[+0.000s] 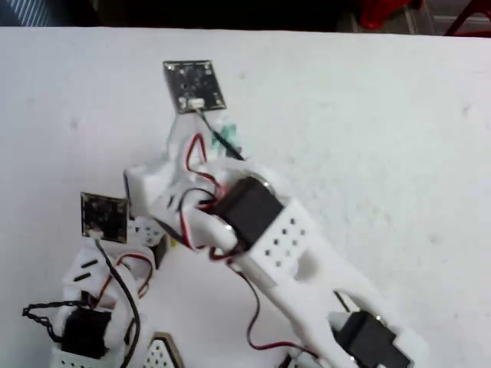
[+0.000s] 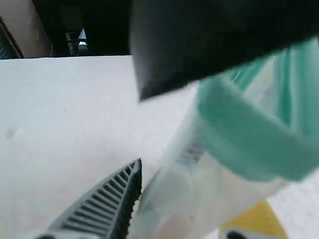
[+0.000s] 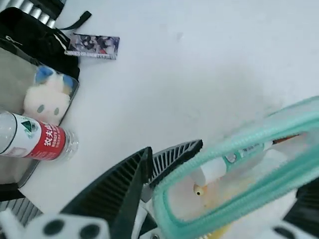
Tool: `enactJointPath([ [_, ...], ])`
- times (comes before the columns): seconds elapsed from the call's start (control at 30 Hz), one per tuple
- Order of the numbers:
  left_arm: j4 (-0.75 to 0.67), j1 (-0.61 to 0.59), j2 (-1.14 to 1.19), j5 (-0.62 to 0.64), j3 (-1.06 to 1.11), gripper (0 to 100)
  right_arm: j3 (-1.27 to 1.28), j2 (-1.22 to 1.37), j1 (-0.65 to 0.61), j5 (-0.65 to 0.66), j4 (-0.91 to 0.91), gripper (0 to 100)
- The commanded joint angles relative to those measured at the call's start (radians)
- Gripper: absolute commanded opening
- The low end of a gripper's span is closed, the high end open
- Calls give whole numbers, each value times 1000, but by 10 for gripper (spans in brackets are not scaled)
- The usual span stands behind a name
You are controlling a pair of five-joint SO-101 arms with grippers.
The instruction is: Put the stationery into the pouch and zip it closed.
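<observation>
**High view:** White table (image 1: 383, 115) across the whole frame. Two white arms crowd the centre and lower left, and an arm comes in from the lower right corner. A sliver of the teal-edged pouch (image 1: 231, 136) shows just above centre, under the arms.

**Left wrist view:** Left gripper (image 2: 130, 185), ribbed grey, at lower left. Whether it grips anything cannot be told. The pouch lies just beside it, at right. A yellow item (image 2: 255, 219) sits at the bottom edge. A blurred black shape (image 2: 214, 40) runs along the top.

**Right wrist view:** Right gripper (image 3: 149, 172) at the bottom, its fingers wide apart with the pouch's rim between them. The pouch mouth is unzipped, at lower right, with a pen (image 3: 219, 167) inside. At upper left are a black bag (image 3: 35, 35), a bottle (image 3: 35, 140) and a small printed card (image 3: 92, 46).
</observation>
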Motion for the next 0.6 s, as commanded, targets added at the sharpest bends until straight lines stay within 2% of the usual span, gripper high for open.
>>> enactJointPath([
  [0.0,-17,13,1,-14,-23,260,-43,2,7,-9,12,386],
  [0.07,-17,13,1,-14,-23,260,-43,-1,10,-9,10,306],
  [0.2,-17,13,1,-12,-23,266,-43,-1,56,-8,10,39],
  [0.23,-17,13,1,-11,-23,280,-46,-2,79,5,8,5],
  [0.3,-6,13,1,5,-32,314,-64,-2,136,40,21,47],
  [0.43,81,12,1,41,-109,324,-80,4,295,101,53,14],
  [0.57,153,10,1,44,-183,325,-75,8,407,308,51,19],
])
